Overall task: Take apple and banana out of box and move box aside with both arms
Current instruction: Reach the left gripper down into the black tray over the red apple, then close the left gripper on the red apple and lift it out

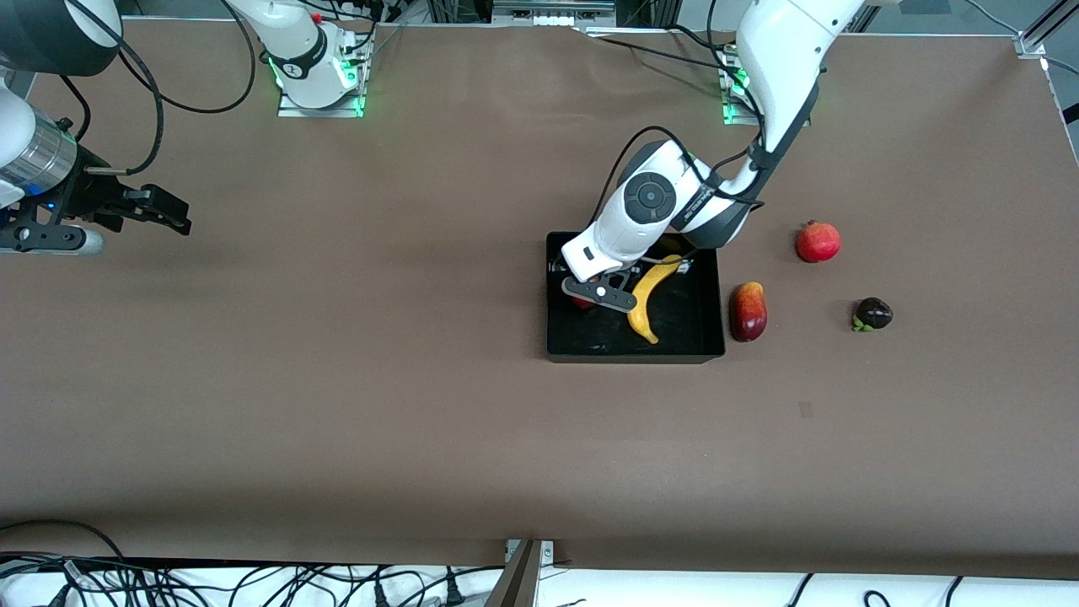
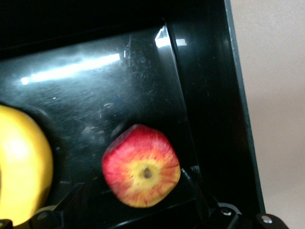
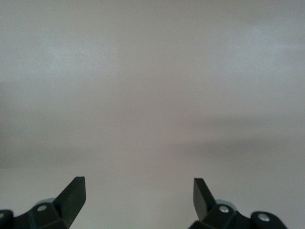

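The first step, getting the apple [image 2: 141, 167] out, was judged to be in hand. The left gripper [image 1: 590, 295] was seen down inside the box [image 1: 704, 341], at the end toward the right arm, w/ the apple directly under it. In the left wrist view the apple sat between the finger positions, close to the box wall; jaws were spread wide and nothing was held yet. In the front view the apple was almost wholly hidden by the wrist.

The banana [image 1: 646, 297] lay just beside the gripper, toward the left arm's end of the box, not touching the apple as far as could be told.

Next move, as judged: gripper to be lowered a bit more, shut on the apple, then lifted clear of the low wall. Little room was left btwn apple and wall, so one finger might catch the wall; the banana on the opposite flank might be nudged.

The right gripper [image 1: 156, 209] hung over bare table well away from the box, at the right arm's end, fingers wide apart and empty; that arm was waiting.

Outside the box, past the banana from the gripper: an elongated dark-red fruit [image 1: 748, 311] just beside the box wall, a pomegranate [image 1: 818, 241] and a small dark fruit [image 1: 872, 314] further off. None was in the way of the lift, but they may crowd the box shift later.
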Motion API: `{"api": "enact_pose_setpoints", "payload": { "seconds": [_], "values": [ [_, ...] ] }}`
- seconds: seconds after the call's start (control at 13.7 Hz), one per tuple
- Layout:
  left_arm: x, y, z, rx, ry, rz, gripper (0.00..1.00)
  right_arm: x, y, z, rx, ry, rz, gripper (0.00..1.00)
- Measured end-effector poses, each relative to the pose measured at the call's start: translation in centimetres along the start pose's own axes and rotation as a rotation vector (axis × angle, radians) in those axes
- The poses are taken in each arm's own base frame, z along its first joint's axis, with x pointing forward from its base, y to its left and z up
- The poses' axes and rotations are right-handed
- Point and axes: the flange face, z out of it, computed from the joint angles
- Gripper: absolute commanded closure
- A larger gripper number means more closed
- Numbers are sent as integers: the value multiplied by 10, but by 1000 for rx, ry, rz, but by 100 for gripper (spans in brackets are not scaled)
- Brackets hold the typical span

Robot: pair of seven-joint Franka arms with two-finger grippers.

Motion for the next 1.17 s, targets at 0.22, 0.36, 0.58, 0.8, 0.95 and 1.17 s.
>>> {"api": "enact_pose_setpoints", "payload": {
  "seconds": [0.22,0.36,0.58,0.8,0.95,1.17],
  "values": [
    [-1,0,17,-2,6,1,17,0,0,0,0,0,0,0],
    [0,-1,22,0,5,0,95,0,0,0,0,0,0,0],
    [3,-1,19,-2,13,-1,100,0,0,0,0,0,0,0],
    [14,-7,3,-2,45,-12,100,0,0,0,0,0,0,0],
    [22,-21,-26,13,57,-28,100,0,0,0,0,0,0,0],
    [29,-89,-95,60,76,19,100,0,0,0,0,0,0,0]
  ]
}}
